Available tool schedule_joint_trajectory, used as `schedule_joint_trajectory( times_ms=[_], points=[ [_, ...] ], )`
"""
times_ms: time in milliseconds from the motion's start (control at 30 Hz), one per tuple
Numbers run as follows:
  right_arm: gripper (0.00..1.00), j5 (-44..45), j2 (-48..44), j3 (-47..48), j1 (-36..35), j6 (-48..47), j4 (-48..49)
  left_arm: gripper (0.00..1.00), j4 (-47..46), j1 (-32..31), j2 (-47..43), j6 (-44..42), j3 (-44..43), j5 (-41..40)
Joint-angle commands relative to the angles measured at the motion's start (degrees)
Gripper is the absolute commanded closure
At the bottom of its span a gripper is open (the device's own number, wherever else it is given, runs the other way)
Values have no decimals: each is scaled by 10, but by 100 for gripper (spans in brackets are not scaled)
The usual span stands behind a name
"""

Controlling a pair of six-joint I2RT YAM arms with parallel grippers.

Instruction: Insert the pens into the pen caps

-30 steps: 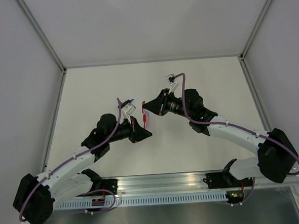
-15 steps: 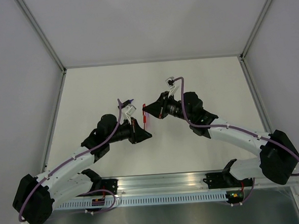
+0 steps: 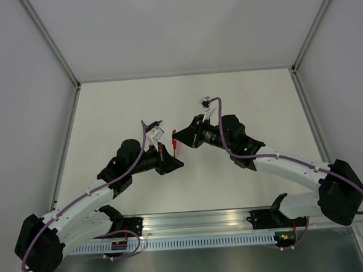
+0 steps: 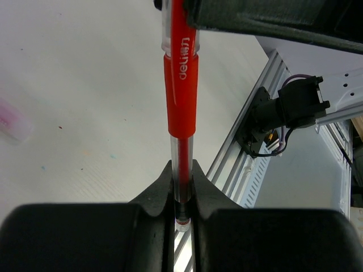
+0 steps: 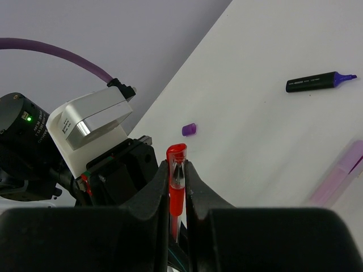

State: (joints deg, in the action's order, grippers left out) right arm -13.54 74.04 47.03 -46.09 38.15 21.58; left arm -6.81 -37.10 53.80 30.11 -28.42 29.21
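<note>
Pinching the tail of a slim red pen point(image 4: 181, 102) with a clear barrel in the black left gripper point(image 4: 181, 198), fingers narrowed tight on it. Clamping the same pen by its translucent red cap point(image 5: 176, 156) in the black right gripper point(image 5: 177, 175), barely parted. Lying beyond on the white table point(image 5: 255, 130): stubby purple cap point(image 5: 189, 130), pale pink pen point(image 5: 340, 178), and farthest, dark purple-tipped marker point(image 5: 317, 83).
</note>
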Motion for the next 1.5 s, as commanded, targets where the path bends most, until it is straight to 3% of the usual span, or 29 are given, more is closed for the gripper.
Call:
schedule_joint_trajectory(
  times_ms=[0,167,300,500,1100,1467],
  points=[
    [100,5,-11,-23,-17,-3,1,98,-25,1,-19,-14,-2,-27],
    [94,27,-22,-45,-27,1,10,98,-27,0,-30,-15,0,-33],
    [77,23,-27,-39,-30,2,14,98,-36,0,-31,-16,3,-21],
    [60,32,-47,-12,-30,-16,-2,98,-58,1,-34,-16,9,10],
    [48,25,-48,47,-30,-47,-20,98,-79,0,-45,-13,16,37],
    [50,53,-23,73,-30,-50,-26,98,-79,0,-48,-15,17,37]
  ],
)
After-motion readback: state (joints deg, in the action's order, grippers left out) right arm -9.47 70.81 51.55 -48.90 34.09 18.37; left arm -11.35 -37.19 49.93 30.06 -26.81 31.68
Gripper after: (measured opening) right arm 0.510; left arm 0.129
